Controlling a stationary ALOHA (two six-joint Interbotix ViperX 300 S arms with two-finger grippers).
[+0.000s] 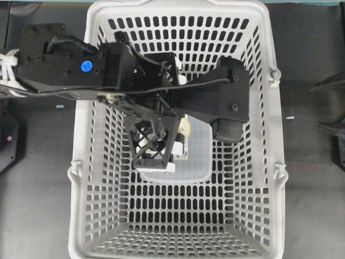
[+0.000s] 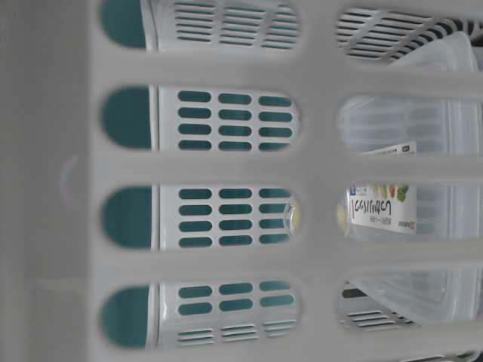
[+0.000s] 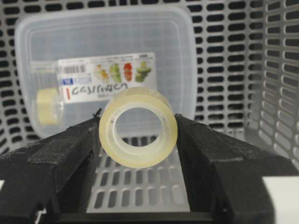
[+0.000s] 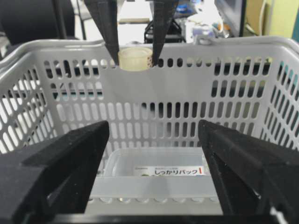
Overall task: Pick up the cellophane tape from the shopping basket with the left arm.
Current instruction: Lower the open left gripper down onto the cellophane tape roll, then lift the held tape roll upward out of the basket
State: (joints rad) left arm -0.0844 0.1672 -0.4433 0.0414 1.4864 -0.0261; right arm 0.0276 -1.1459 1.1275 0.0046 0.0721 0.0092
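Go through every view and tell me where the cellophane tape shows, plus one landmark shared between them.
Overhead exterior: only partly visible; the left arm covers the middle of the basket.
Table-level exterior: cannot be made out through the basket wall.
Left wrist: cellophane tape at centre, clamped between the left gripper fingers.
Right wrist: upper middle, held level with the far rim of the shopping basket.
Shared landmark: the clear labelled box on the basket floor.

The left arm (image 1: pixel 64 67) reaches over the shopping basket (image 1: pixel 269 140); beneath lies a clear box (image 1: pixel 197 154).
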